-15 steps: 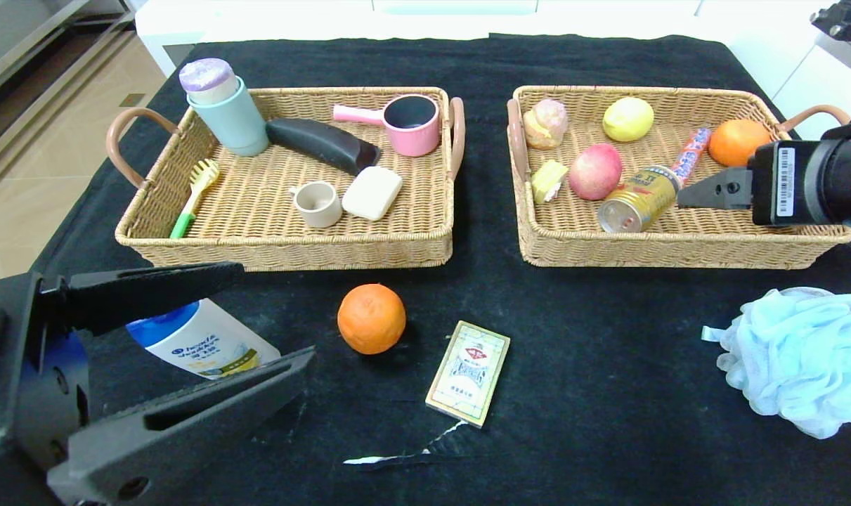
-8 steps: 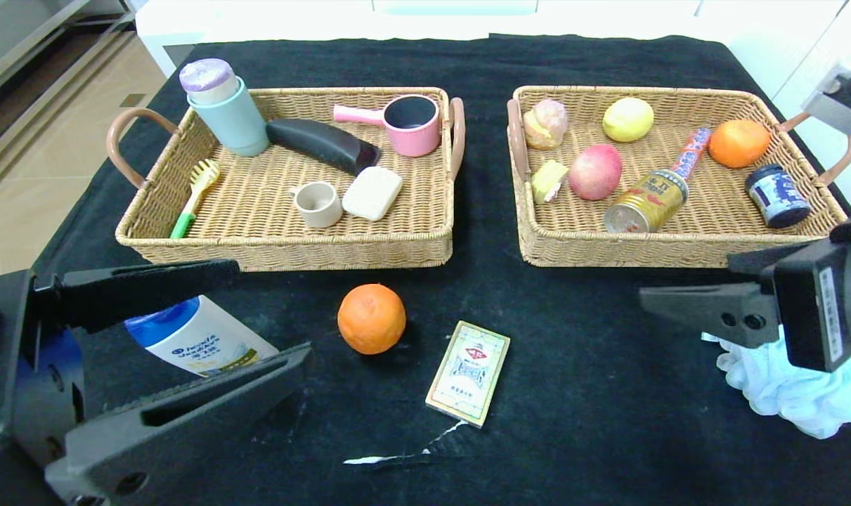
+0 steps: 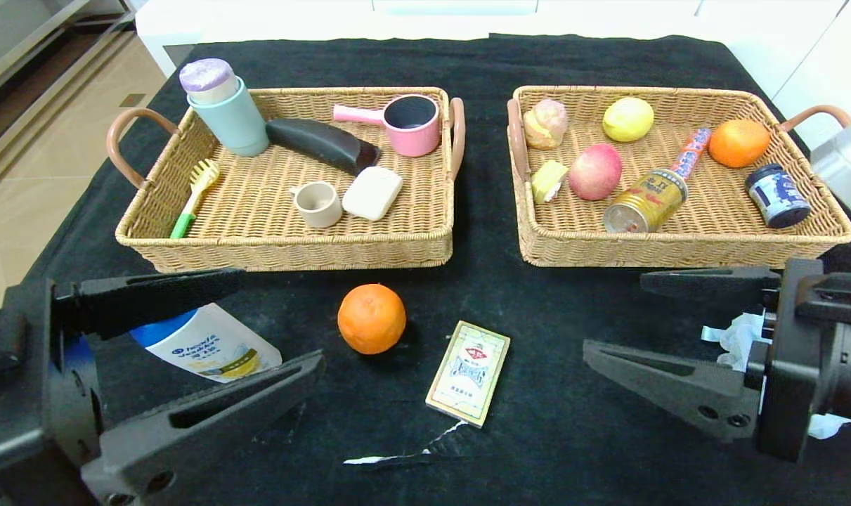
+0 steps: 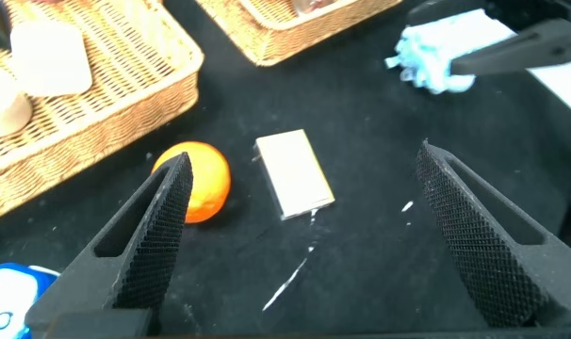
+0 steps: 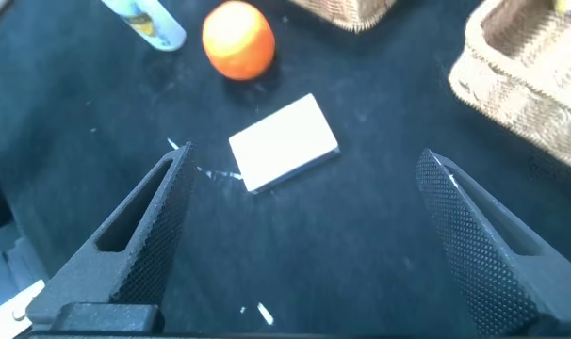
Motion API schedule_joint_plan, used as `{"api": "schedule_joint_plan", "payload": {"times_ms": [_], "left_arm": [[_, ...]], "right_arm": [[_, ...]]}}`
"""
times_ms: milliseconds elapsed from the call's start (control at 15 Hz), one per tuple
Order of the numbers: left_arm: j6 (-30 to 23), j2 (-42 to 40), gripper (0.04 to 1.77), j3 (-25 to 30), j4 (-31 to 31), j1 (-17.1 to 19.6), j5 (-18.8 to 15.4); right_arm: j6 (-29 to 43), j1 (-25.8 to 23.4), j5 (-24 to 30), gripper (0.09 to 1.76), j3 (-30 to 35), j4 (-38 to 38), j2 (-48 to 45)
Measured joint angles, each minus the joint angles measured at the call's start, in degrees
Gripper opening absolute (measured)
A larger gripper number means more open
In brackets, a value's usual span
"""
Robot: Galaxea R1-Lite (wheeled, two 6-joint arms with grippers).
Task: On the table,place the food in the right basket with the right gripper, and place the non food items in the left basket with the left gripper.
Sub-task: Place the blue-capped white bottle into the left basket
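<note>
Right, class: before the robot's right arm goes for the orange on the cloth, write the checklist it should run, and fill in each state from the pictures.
1. Right claw open and empty: ok.
2. Orange free on the table, touching nothing: ok.
3. Path from right claw to orange: not ok, the card box lies between them.
4. Left claw out of the way: not ok, it is open near the shampoo bottle, close beside the orange.
5. Room in the right basket: ok, bare wicker shows near the front wall.
6. Bath pouf clear of the right arm: cannot tell, the arm hides most of it.
</note>
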Motion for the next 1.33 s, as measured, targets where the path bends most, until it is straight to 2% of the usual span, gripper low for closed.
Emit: {"api": "schedule_joint_plan", "payload": {"times_ms": [267, 467, 667, 733, 933, 1133, 1333], "left_arm": [[0.0, 1.0, 1.72, -0.4, -0.1, -1.4, 2.6], [0.5, 1.2, 1.72, -0.6, -0.1, -1.7, 3.2], [2.5, 0.3, 1.72, -2.7, -0.1, -1.6, 9.0], [2.6, -0.2, 1.72, -3.6, 0.6, -1.2, 9.8], [2.7, -3.0, 1.72, -6.6, 10.7, 2.1, 9.7], [2.3, -7.9, 1.72, -10.7, 21.3, 5.8, 7.3], [2.2, -13.1, 1.72, -10.9, 28.8, 9.4, 5.7]], "right_arm": [[-0.3, -2.2, 1.7, 1.7, 7.6, -10.3, -1.7], [-0.3, -2.8, 3.0, 1.7, 9.5, -11.5, -2.1], [-0.3, -3.0, 2.9, 1.7, 9.8, -11.6, -2.0], [-0.3, -3.0, 2.9, 1.7, 9.9, -11.6, -1.8], [-0.4, -3.1, 2.7, 1.7, 10.1, -11.7, -1.0], [-0.7, -3.7, 2.8, 1.7, 10.4, -11.7, -0.2], [-0.8, -3.7, 2.8, 1.7, 10.7, -11.8, 0.1]]}}
